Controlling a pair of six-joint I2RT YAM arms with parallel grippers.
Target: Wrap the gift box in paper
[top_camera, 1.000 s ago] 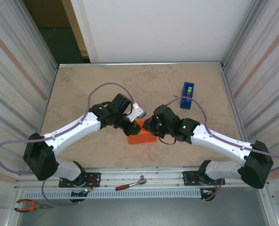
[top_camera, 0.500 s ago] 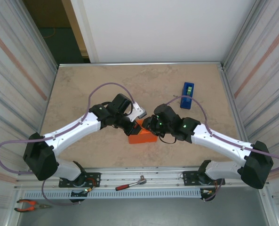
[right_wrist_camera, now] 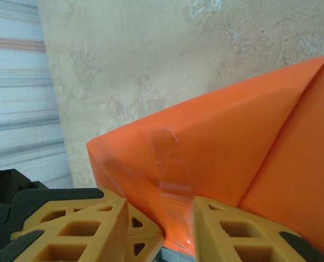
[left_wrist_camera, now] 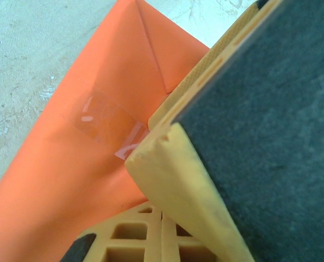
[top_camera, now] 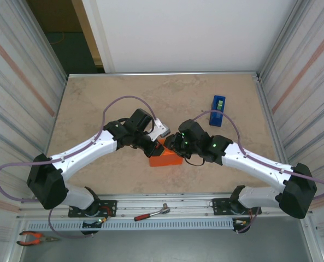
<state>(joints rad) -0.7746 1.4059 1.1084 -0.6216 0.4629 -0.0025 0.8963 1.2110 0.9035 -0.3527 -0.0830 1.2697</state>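
Plainly, gift box [top_camera: 165, 159] in orange paper [left_wrist_camera: 58, 185], clear tape strips [right_wrist_camera: 170, 164]

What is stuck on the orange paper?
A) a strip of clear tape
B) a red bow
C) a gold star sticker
A: in the right wrist view, a shiny strip of clear tape lies flat across the orange paper.
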